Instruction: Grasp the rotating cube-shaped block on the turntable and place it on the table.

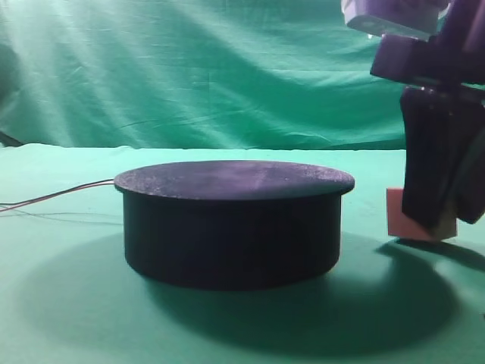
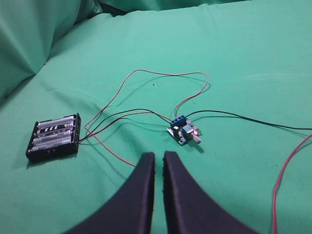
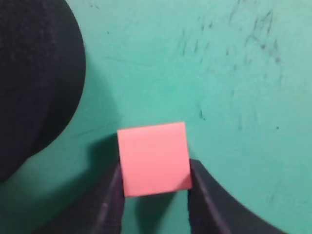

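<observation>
Cube-shaped block [image 3: 154, 158] off turntable [image 1: 231, 220], low over green table [image 1: 61, 318] at turntable's 3 o'clock, clear gap between. Right gripper [image 3: 155, 195] straddles block, fingers flanking both sides; gripping or loosened, cannot tell. Open cloth beyond block toward 12 and 3 o'clock. Left gripper [image 2: 159, 161] nearly together, nothing between, above battery holder [image 2: 53, 137], circuit board [image 2: 184, 131], wires [image 2: 161, 75].

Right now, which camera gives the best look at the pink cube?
The right wrist view: the cube-shaped block fills the middle, its top face fully visible. The exterior high view shows only part of it behind the right arm. The left wrist view doesn't show it.
</observation>
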`<move>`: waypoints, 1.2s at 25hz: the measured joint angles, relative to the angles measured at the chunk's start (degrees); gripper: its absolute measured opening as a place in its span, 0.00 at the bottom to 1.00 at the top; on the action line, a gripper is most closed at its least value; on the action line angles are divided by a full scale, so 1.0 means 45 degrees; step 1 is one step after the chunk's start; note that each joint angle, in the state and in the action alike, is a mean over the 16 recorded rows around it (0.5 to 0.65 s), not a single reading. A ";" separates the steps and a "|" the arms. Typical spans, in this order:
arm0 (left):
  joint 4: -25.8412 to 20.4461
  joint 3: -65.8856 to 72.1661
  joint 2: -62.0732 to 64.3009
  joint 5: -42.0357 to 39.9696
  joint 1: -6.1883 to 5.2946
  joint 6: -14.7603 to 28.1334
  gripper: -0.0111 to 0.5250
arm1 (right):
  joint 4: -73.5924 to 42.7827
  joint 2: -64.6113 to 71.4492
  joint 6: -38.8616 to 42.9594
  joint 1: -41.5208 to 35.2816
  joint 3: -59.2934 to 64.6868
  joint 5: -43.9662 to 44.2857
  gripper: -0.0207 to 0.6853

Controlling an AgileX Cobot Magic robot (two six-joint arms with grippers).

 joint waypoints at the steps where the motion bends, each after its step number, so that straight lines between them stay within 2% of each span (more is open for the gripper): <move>1: 0.0000 0.0000 0.0000 0.0000 0.0000 0.0000 0.02 | -0.0155 -0.0324 0.0148 0.0000 -0.0113 0.0297 0.69; 4: 0.0000 0.0000 0.0000 0.0000 0.0000 0.0000 0.02 | -0.0618 -0.1499 0.0626 0.0000 -0.0427 0.1265 0.59; 11: 0.0000 0.0000 0.0000 0.0000 0.0000 0.0000 0.02 | -0.1433 -0.4990 0.1664 0.0000 -0.0087 0.2943 0.22; 15: 0.0000 0.0000 0.0000 0.0000 0.0000 0.0000 0.02 | -0.1380 -0.6995 0.1914 0.0000 0.0623 0.3258 0.07; 19: 0.0000 0.0000 0.0000 0.0000 0.0000 0.0000 0.02 | -0.1142 -0.8643 0.1990 -0.0004 0.1350 0.3017 0.03; 30: 0.0000 0.0000 0.0000 0.0000 0.0000 0.0000 0.02 | -0.1438 -1.0929 0.1738 -0.0397 0.2403 0.1725 0.03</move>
